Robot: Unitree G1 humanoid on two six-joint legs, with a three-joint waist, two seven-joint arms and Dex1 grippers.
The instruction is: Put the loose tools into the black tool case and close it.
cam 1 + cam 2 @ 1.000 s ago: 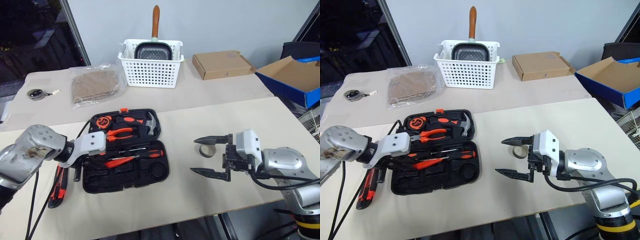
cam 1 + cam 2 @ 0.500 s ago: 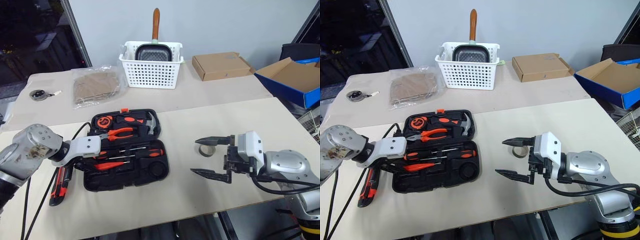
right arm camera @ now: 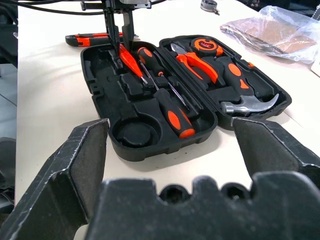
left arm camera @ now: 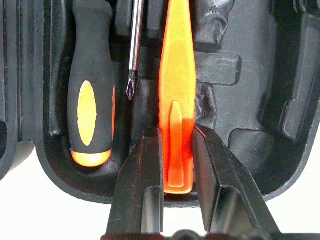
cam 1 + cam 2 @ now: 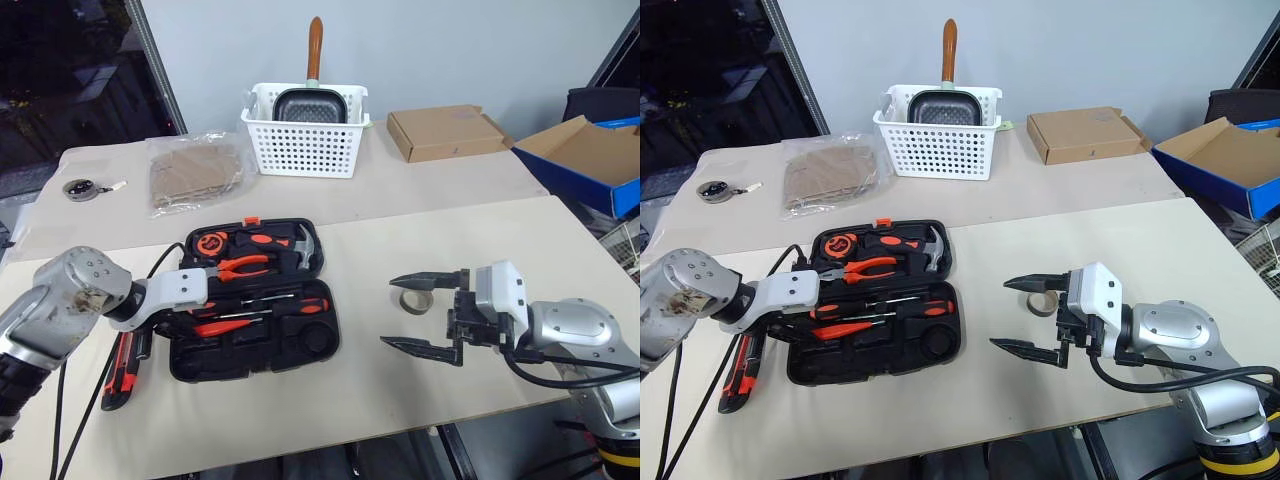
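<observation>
Tools and an open black tool case (image 5: 255, 305) lie on the pale table (image 5: 420, 240) in front of the robot. The case is spread flat, with its lid half farther from the robot and its tray half nearer. In the lid half sit the orange-handled pliers (image 5: 238, 266) and the steel-headed hammer (image 5: 301, 246). In the tray half lie two black-and-orange screwdrivers (image 3: 170, 112), side by side, and next to them the slim red screwdriver (image 4: 176, 100).

The left gripper (image 4: 175, 175) is at the left end of the tray half, pointing steeply down. Its two black fingers (image 4: 142, 185) are close together and pinch the end of the red screwdriver's handle, which lies along its slot in the case. One black-and-orange handle (image 4: 90, 95) rests in the neighbouring slot, just beside it.

The orange-and-black utility knife (image 5: 122, 370) is on the table outside the case, near its left edge. The small greyish tape roll (image 5: 411, 300) lies on the table to the right of the case, well apart from it.

The right gripper (image 5: 425, 312) hovers above the table just beside the tape roll, pointing toward the case. Its fingers are spread wide and nothing is between them.

Farther back stand a white perforated basket (image 5: 305, 140) with a dark pan (image 5: 308, 100) in it, a plastic bag (image 5: 195, 172), a brown cardboard box (image 5: 445, 130) and an open blue box (image 5: 590, 155).
</observation>
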